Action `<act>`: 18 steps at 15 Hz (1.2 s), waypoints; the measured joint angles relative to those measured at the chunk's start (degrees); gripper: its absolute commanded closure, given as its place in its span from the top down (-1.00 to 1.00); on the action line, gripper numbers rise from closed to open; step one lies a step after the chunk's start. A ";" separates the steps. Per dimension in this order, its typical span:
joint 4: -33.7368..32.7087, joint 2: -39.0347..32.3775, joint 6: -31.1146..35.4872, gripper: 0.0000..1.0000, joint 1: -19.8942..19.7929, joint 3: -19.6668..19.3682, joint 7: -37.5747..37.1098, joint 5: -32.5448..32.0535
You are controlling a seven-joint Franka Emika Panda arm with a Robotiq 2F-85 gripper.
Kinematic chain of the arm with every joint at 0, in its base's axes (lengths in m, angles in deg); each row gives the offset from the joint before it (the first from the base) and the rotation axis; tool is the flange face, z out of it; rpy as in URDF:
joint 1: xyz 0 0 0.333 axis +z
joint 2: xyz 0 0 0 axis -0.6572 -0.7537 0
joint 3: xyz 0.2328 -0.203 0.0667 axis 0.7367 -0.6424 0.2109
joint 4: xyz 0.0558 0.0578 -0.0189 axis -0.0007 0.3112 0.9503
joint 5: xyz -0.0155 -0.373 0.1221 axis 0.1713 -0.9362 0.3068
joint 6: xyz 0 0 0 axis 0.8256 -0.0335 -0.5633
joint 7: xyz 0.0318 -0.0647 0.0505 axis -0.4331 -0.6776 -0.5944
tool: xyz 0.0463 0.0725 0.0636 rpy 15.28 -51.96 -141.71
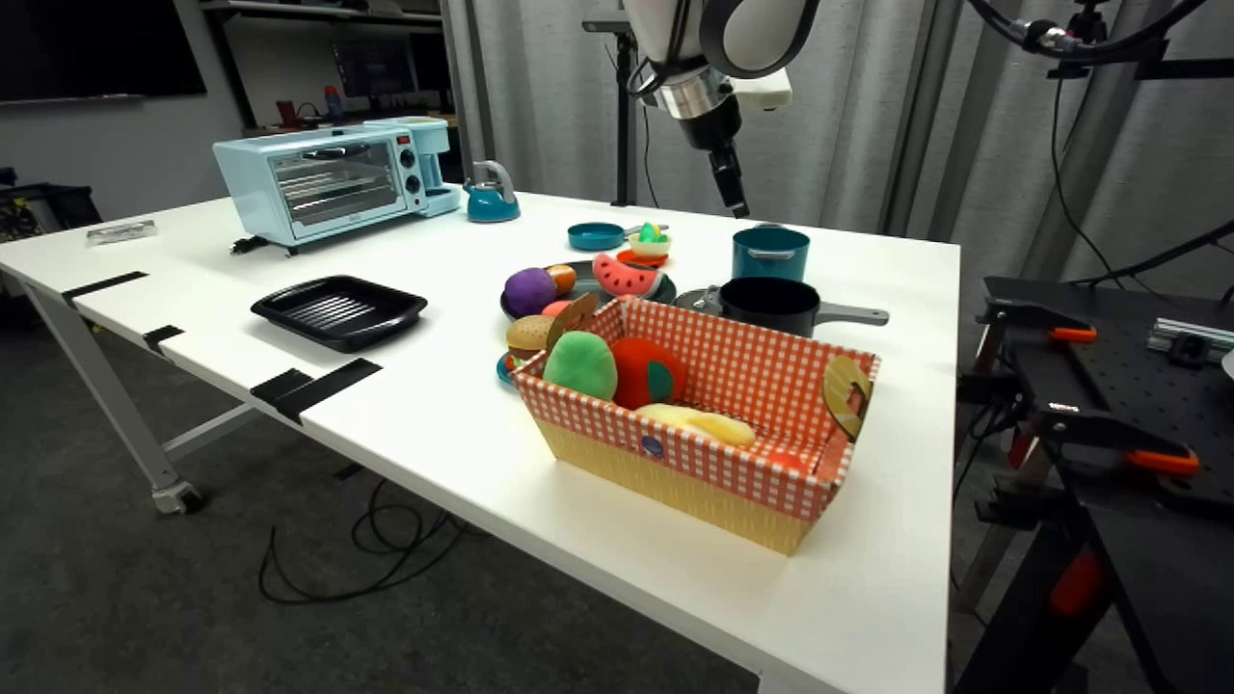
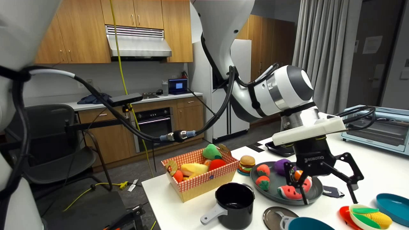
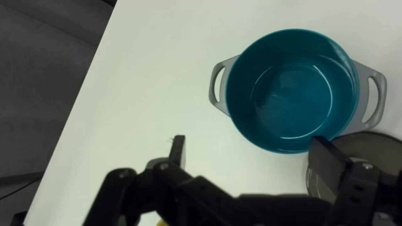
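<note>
I classify this site as a robotics lab fitted with a kitchen: in an exterior view I identify wooden cabinets (image 2: 177, 28), a range hood (image 2: 139, 44), a built-in oven (image 2: 155, 126) and a refrigerator (image 2: 243, 57) at the back of the room. The lab classification follows from the robot arm (image 2: 289, 86) I operate above a white table (image 1: 868, 598) with a wheeled leg and black tape strips (image 1: 340, 388), and from the adjacent black perforated board (image 1: 1138, 386) with orange-handled clamps (image 1: 1162, 463). Plush watermelon slices (image 1: 627, 278) on the table substitute for real food.
</note>
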 measured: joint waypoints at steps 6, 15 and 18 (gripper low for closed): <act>4.63 1.47 0.11 1.00 -0.77 2.76 11.95 -0.04; 12.20 1.91 10.68 1.00 -1.45 7.11 24.56 -0.99; 13.23 1.64 13.83 1.00 -1.44 8.11 24.61 -0.99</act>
